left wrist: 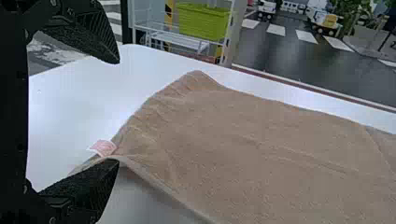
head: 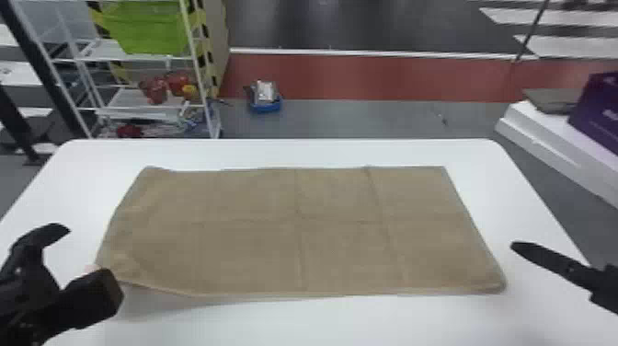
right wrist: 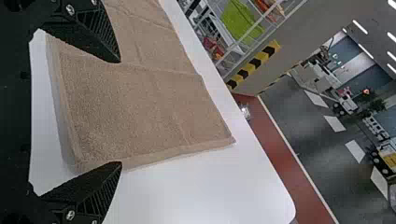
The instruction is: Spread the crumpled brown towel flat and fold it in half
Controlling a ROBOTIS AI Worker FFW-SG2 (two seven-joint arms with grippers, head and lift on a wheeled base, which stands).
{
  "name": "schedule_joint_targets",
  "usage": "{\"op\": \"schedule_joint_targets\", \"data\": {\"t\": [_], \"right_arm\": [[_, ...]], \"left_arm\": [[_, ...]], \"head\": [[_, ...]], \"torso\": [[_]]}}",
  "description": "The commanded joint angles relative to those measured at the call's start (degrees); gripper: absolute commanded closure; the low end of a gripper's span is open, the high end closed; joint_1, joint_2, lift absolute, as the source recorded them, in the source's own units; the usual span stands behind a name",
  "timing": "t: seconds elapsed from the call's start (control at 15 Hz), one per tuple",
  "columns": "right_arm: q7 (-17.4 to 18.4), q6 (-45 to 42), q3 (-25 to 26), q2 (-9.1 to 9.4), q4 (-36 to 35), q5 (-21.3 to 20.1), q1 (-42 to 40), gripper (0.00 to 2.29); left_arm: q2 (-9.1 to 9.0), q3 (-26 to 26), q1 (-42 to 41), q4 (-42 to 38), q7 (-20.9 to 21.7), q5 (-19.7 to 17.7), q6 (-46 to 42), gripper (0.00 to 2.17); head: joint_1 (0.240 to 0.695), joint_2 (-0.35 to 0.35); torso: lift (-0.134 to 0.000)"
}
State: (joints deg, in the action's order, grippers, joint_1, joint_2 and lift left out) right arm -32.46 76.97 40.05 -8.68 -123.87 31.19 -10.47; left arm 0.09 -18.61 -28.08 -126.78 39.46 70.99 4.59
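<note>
The brown towel (head: 299, 230) lies spread as a wide rectangle on the white table, with creases across it and its near left edge slightly raised. At its near left corner my left gripper (head: 76, 253) is open; in the left wrist view the same gripper (left wrist: 119, 112) has its lower finger by the towel (left wrist: 261, 154) edge, close to a pale pink tag (left wrist: 103, 147). Off the towel's right side stands my right gripper (head: 519, 250). The right wrist view has that gripper (right wrist: 120, 112) with fingers wide apart, the towel (right wrist: 135, 102) corner beyond them.
Around the towel runs the white table (head: 294, 154). Behind it on the left is a wire rack (head: 147, 60) with a green basket (head: 147, 32). A small blue container (head: 265, 97) sits on the floor behind, and white boxes (head: 547, 138) stand beyond the table's right side.
</note>
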Motion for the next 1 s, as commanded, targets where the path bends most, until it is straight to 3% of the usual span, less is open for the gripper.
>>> {"op": "schedule_joint_targets", "data": {"t": [0.0, 0.2, 0.4, 0.53, 0.67, 0.87, 0.93], "right_arm": [[0.12, 1.91, -0.41, -0.02, -0.14, -0.07, 1.15, 0.11], [0.21, 2.27, -1.11, 0.24, -0.40, -0.07, 1.15, 0.11], [0.56, 3.14, -1.64, 0.33, -0.40, -0.16, 2.30, 0.11], [0.56, 3.32, -2.08, 0.86, -0.40, -0.07, 2.30, 0.11], [0.56, 3.32, -1.55, 1.21, -0.58, -0.07, 2.21, 0.11], [0.47, 3.32, -0.32, 1.21, -0.58, 0.19, 2.21, 0.11], [0.47, 3.14, -0.23, 1.21, -0.49, 0.19, 2.30, 0.11]], "left_arm": [[-0.24, -4.24, 1.01, -0.93, -0.09, -2.78, 1.17, 0.15], [-0.24, -6.62, 1.89, -1.89, -0.70, -6.04, 6.62, 0.16], [-0.24, -2.31, 2.06, -6.64, -1.49, -16.06, 25.61, 0.19], [-0.24, 3.67, 3.38, -9.19, 1.14, -19.92, 42.83, 0.20], [-0.24, 8.15, 4.26, -11.65, 2.73, -20.71, 56.37, 0.21], [-0.24, 10.87, 3.91, -12.53, 2.73, -21.15, 64.28, 0.21], [-0.24, 10.87, 3.91, -12.62, 3.34, -21.15, 63.22, 0.21]], "head": [[0.695, 0.014], [0.695, 0.102], [0.695, 0.151], [0.695, 0.158], [0.695, 0.128], [0.695, 0.090], [0.695, 0.076]], "torso": [[-0.134], [-0.134], [-0.134], [-0.134], [-0.134], [-0.134], [-0.134]]}}
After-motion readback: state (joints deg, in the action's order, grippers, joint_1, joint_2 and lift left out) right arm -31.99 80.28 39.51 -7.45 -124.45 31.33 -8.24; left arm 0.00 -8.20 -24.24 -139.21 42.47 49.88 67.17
